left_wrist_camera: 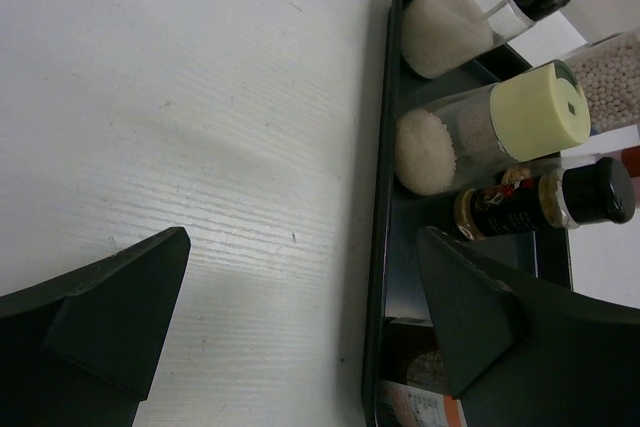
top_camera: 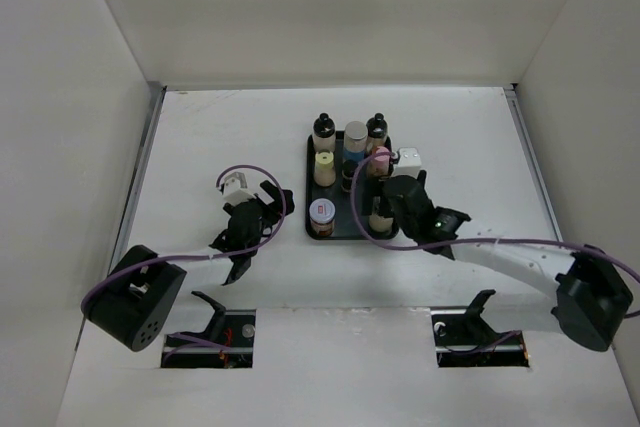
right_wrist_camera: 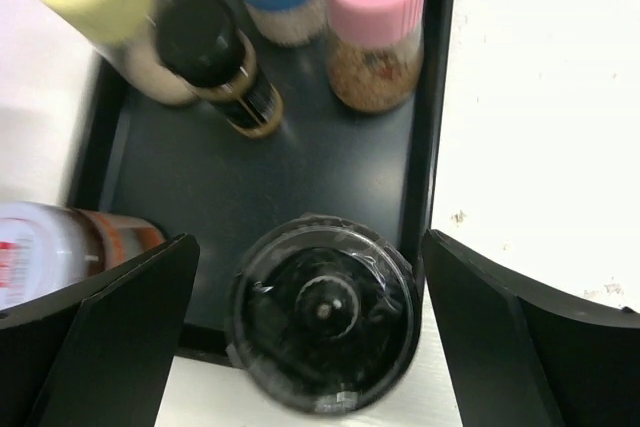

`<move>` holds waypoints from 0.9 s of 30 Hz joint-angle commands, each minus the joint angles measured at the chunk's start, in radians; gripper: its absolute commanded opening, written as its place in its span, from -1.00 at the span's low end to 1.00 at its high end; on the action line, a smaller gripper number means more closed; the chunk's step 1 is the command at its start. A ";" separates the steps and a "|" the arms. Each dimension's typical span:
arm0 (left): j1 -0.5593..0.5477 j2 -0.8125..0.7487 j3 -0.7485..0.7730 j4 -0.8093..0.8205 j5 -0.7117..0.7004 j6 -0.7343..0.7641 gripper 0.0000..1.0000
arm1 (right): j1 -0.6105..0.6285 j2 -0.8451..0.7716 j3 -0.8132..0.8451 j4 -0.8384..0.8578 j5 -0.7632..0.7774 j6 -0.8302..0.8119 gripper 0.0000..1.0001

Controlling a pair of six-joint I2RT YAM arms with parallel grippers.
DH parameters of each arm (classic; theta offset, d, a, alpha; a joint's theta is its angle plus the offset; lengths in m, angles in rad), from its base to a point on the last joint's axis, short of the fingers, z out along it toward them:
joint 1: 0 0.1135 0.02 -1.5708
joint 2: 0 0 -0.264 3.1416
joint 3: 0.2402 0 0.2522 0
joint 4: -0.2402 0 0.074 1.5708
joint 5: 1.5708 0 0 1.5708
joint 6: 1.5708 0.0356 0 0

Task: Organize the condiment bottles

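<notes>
Seen from above, the black tray (top_camera: 343, 222) lies on the white table (top_camera: 200, 137) with the condiment bottles standing upright on it. Along the tray's far edge are a dark-capped bottle (top_camera: 323, 129), the blue-labelled bottle (top_camera: 355, 140) and a second dark-capped bottle (top_camera: 376, 127). Nearer, the yellow-capped shaker (top_camera: 324, 167) is on the tray's left side, the pink-capped shaker (top_camera: 381, 159) on its right side and the red-labelled jar (top_camera: 321, 215) in its near left corner. The right gripper (top_camera: 388, 205) hangs over the tray's near right corner, above the corner bottle (top_camera: 379, 219). The left gripper (top_camera: 255, 215) is over bare table just left of the tray. A small white box (top_camera: 410, 159) is part of the right gripper. In the left wrist view the left gripper's fingers are spread wide with nothing between them. The gap shows table, and one finger is just short of the tray's left rim. Beyond that rim stands the yellow-capped shaker with a small dark-labelled bottle (left_wrist_camera: 540, 202) beside it. In the right wrist view the right gripper's fingers stand wide on either side of the corner bottle, apart from it. Its black cap overlaps the tray's near rim, and the pink-capped shaker is beyond it along the tray's right wall.
</notes>
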 commanded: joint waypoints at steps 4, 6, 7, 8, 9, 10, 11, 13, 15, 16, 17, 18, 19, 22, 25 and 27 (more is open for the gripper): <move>0.002 0.004 0.035 0.050 -0.049 -0.006 1.00 | -0.073 -0.249 -0.030 0.144 0.064 -0.001 1.00; -0.007 0.015 0.039 0.047 -0.069 -0.006 1.00 | -0.160 -0.312 -0.068 0.206 0.101 0.038 1.00; -0.007 0.018 0.040 0.047 -0.078 -0.006 1.00 | -0.214 -0.337 -0.090 0.230 0.127 0.077 1.00; -0.006 0.019 0.040 0.045 -0.086 -0.006 1.00 | -0.268 -0.357 -0.111 0.249 0.142 0.125 1.00; -0.001 0.021 0.040 0.045 -0.094 -0.006 1.00 | -0.320 -0.369 -0.133 0.263 0.153 0.172 1.00; 0.005 0.016 0.042 0.039 -0.095 -0.006 1.00 | -0.373 -0.369 -0.148 0.266 0.154 0.217 1.00; 0.008 0.006 0.042 0.030 -0.097 -0.005 1.00 | -0.421 -0.362 -0.157 0.261 0.145 0.249 1.00; 0.014 -0.020 0.042 0.002 -0.098 -0.003 1.00 | -0.490 -0.331 -0.176 0.243 0.107 0.295 1.00; 0.023 -0.051 0.051 -0.036 -0.102 -0.002 1.00 | -0.535 -0.291 -0.196 0.231 0.054 0.317 1.00; 0.031 -0.067 0.058 -0.060 -0.103 -0.002 1.00 | -0.546 -0.271 -0.210 0.240 0.020 0.326 1.00; 0.036 -0.080 0.069 -0.091 -0.103 0.000 1.00 | -0.549 -0.258 -0.219 0.246 -0.005 0.341 1.00; 0.039 -0.094 0.083 -0.125 -0.100 0.003 1.00 | -0.550 -0.247 -0.234 0.264 -0.035 0.372 1.00; 0.039 -0.109 0.097 -0.163 -0.100 0.007 1.00 | -0.547 -0.245 -0.257 0.289 -0.045 0.400 1.00; 0.039 -0.149 0.129 -0.261 -0.105 0.012 1.00 | -0.546 -0.254 -0.340 0.413 -0.030 0.421 1.00; 0.040 -0.171 0.155 -0.321 -0.109 0.018 1.00 | -0.546 -0.248 -0.375 0.482 -0.031 0.440 0.94; 0.040 -0.165 0.172 -0.340 -0.109 0.021 1.00 | -0.543 -0.228 -0.375 0.496 -0.040 0.443 0.82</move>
